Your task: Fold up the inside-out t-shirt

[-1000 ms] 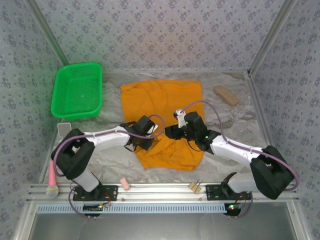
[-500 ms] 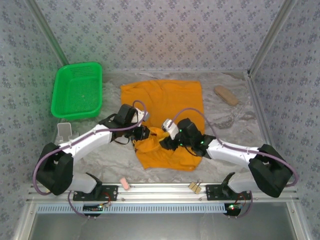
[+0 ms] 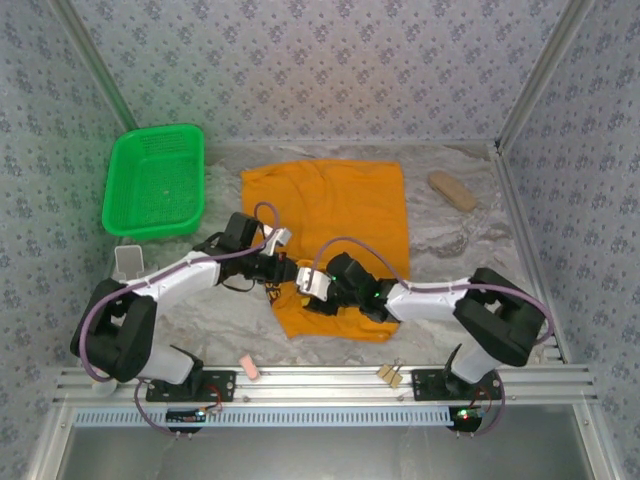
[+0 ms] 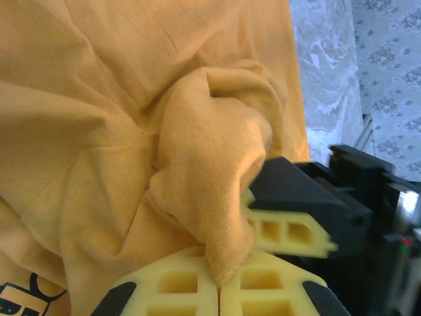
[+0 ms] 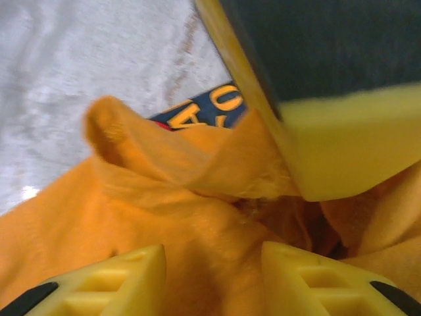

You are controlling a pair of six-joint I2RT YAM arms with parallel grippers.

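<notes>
Since 0.5 s back, your right arm has slid leftward along the near hem. The inside-out t-shirt (image 3: 345,200) lies mid-table, long axis running from the bases toward the far wall, near end bunched. Your left gripper (image 4: 217,289) has its jaws closed on a raised fold. Your right gripper (image 5: 214,263), just beside it, has its jaws apart with cloth between.

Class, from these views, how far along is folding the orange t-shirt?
Early stage. Done: the t-shirt lies spread on the table, far half flat. In hand: left end effector pinches a bunched fold; right end effector is open over cloth beside it. Left: no neat fold shows yet.
</notes>
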